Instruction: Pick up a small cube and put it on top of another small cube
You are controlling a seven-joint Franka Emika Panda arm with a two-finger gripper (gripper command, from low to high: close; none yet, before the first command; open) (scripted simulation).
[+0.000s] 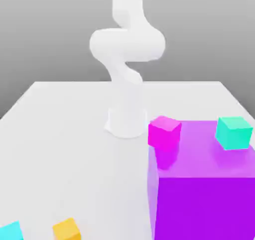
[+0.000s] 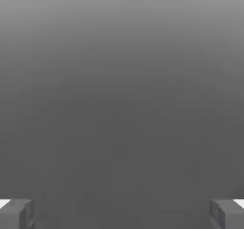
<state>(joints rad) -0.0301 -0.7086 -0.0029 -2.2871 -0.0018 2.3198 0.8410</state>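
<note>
blue cube (image 1: 10,231): sits on the bench (image 1: 64,149) at the near corner on the exterior view's left, half cut off by the frame, so it's easy to misjudge its centre and clip an edge.
orange cube (image 1: 66,229): just beside the blue one. Probably the stacking target, but a sloppy approach could shove it.
arm (image 1: 127,44): stands upright at the back, well apart from both, so there's a long reach with room to drift.
pink cube (image 1: 164,132): on the big purple block (image 1: 204,194).
teal cube (image 1: 233,132): also up there, and it looks close enough to get grabbed by mistake.
fingers (image 2: 14,214): spread wide, nothing between them.
</note>
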